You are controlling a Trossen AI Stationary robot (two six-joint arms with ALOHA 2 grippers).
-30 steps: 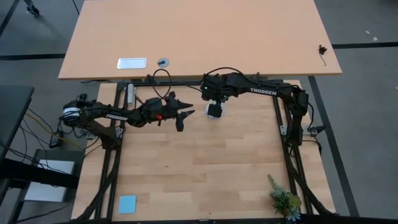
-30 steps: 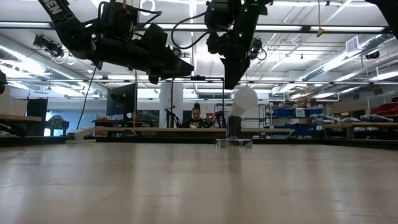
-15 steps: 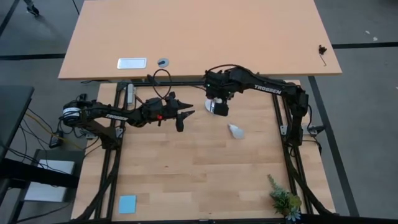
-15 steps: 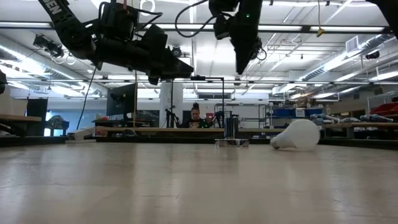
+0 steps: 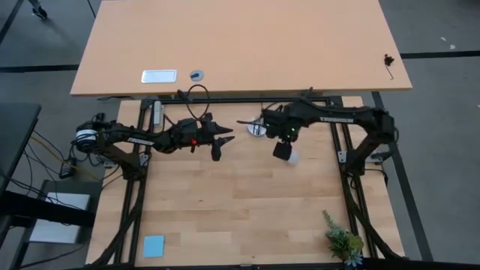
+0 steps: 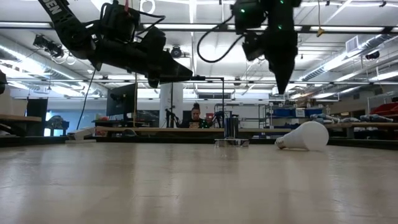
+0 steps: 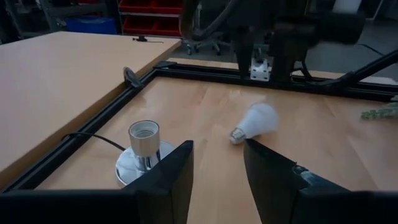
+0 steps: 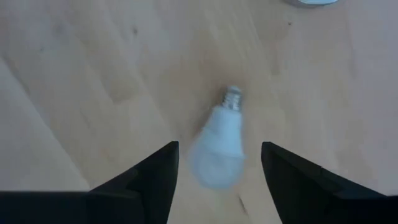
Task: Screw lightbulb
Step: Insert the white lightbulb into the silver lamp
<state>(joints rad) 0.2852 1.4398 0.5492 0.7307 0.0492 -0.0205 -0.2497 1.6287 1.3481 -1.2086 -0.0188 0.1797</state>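
The white lightbulb point(image 8: 221, 146) lies on its side on the wooden table, its metal screw base point(image 8: 232, 96) pointing toward the socket. It also shows in the low view point(image 6: 305, 135), the left wrist view point(image 7: 256, 121) and the high view point(image 5: 292, 158). The silver socket point(image 7: 144, 146) stands upright on its round disc, empty, at the table's far side point(image 5: 257, 130). My right gripper point(image 8: 217, 180) hangs open above the bulb, fingers pointing down, one on either side, touching nothing point(image 6: 283, 84). My left gripper point(image 7: 217, 180) is open and empty, raised left of the socket point(image 5: 223, 138).
The socket's black cord point(image 7: 93, 140) runs off toward the black frame rail point(image 7: 124, 99) at the far edge. A blue square point(image 5: 154, 245) lies at the near left, a small green plant point(image 5: 343, 244) at the near right. Bare wood lies between them.
The bulb stood tilted on the socket under my right gripper. It has come off, fallen to the table and rolled right of the socket, where it lies on its side. My right gripper has gone right and toward the near edge, over the bulb.
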